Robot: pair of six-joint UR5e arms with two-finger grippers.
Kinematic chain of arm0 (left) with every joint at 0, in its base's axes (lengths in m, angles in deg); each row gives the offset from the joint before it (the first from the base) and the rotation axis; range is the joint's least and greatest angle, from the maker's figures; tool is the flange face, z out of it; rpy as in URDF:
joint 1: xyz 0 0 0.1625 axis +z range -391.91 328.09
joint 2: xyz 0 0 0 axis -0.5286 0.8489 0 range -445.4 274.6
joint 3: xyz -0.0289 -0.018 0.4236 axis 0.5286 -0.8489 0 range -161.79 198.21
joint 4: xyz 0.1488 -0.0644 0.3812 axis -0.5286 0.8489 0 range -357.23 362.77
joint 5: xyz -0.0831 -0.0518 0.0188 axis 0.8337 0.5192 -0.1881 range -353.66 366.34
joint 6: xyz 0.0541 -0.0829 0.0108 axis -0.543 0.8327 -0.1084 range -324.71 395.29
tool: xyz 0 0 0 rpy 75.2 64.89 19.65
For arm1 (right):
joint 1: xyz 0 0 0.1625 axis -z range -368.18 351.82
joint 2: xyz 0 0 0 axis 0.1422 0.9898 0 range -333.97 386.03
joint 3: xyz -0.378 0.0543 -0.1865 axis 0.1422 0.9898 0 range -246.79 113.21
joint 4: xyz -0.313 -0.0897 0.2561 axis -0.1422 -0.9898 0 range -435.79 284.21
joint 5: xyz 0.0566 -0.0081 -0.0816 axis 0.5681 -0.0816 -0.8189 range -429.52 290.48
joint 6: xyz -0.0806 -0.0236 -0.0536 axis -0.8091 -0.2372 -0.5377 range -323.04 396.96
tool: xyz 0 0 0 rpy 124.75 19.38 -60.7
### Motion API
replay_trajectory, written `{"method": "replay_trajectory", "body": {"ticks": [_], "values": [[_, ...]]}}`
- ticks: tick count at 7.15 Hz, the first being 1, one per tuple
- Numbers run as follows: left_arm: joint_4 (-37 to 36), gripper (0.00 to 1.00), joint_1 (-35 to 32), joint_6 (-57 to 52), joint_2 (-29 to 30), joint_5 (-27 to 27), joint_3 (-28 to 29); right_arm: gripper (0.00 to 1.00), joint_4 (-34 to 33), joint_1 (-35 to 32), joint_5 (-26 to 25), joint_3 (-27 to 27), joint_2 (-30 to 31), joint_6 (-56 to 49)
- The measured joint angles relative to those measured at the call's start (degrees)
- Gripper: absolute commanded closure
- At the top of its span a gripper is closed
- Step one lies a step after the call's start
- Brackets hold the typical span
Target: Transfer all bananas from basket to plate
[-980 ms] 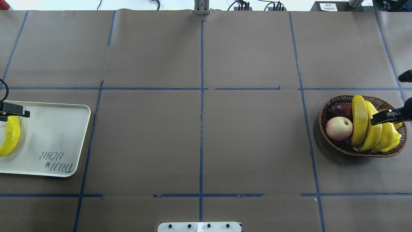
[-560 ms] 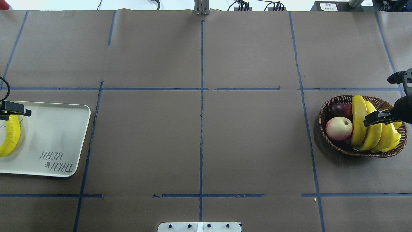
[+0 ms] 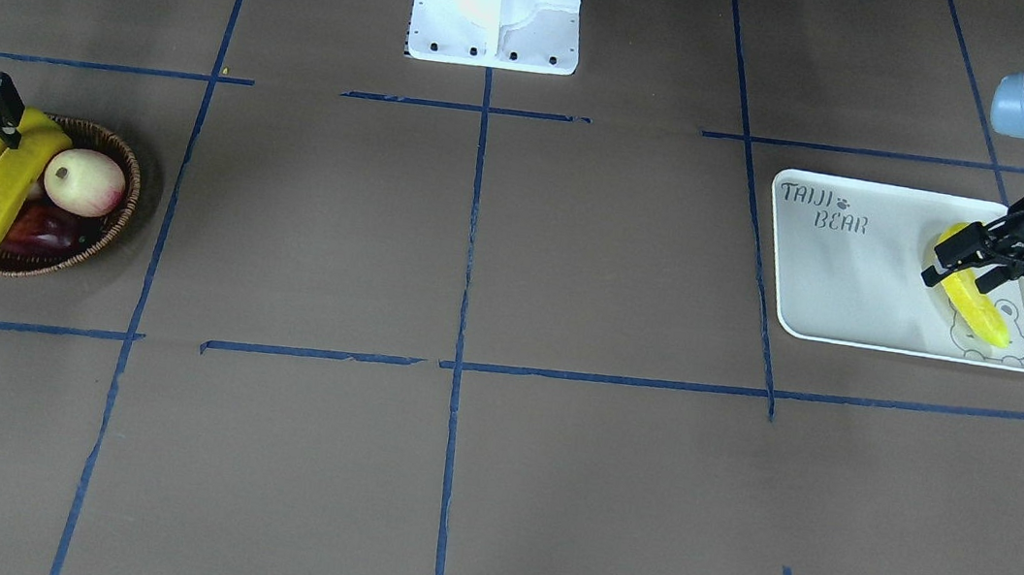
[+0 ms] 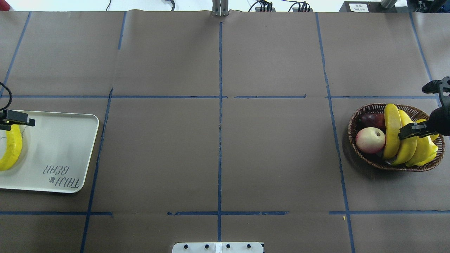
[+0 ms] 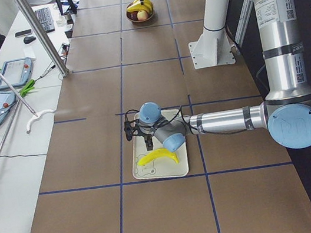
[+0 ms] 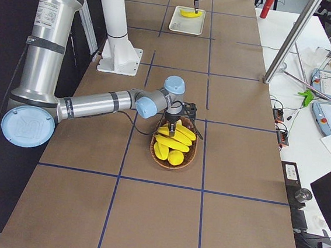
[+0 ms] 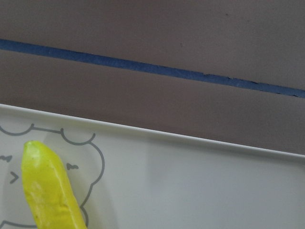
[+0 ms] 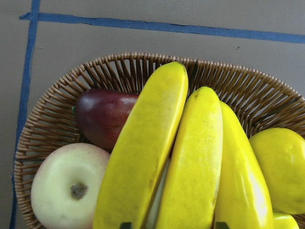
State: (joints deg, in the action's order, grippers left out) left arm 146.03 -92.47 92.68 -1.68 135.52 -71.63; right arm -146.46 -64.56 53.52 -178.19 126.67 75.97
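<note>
The wicker basket (image 4: 355, 119) at the right holds three bananas (image 4: 392, 130) side by side; the right wrist view shows them (image 8: 195, 162) close up. My right gripper (image 4: 409, 133) hangs open just over them, its fingertips (image 8: 125, 225) either side of the middle banana. A single banana (image 4: 10, 151) lies on the white plate (image 4: 59, 147) at the left, over the bear drawing (image 7: 86, 157). My left gripper (image 3: 960, 260) stands open above that banana's (image 3: 978, 311) near end, fingers straddling it.
A pale apple (image 4: 370, 140), a dark red fruit (image 4: 372, 119) and a stubby yellow fruit (image 8: 279, 167) share the basket. Blue tape lines (image 4: 220, 105) grid the brown table. The robot's white base (image 3: 496, 2) stands at the table's robot side.
My right gripper has shifted a little to the left, further in over the bananas in the basket. The left gripper's finger has edged slightly right above the plate; the banana there has not moved.
</note>
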Motion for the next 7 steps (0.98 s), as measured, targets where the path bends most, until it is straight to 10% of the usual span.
{"method": "replay_trajectory", "body": {"ticks": [3, 6, 7], "values": [[0.0, 0.01, 0.0, 0.0, 0.1, 0.0, 0.1, 0.34, -0.1, 0.0, 0.0, 0.5, 0.2, -0.1], [-0.1, 0.01, 0.0, -0.1, 0.4, 0.1, 0.2, 0.95, -0.1, 0.0, 0.0, 0.8, 0.3, -0.1], [-0.1, 0.01, 0.0, -0.1, 0.4, 0.1, 0.2, 1.0, 0.0, 0.0, 0.0, 0.8, 0.3, 0.0]]}}
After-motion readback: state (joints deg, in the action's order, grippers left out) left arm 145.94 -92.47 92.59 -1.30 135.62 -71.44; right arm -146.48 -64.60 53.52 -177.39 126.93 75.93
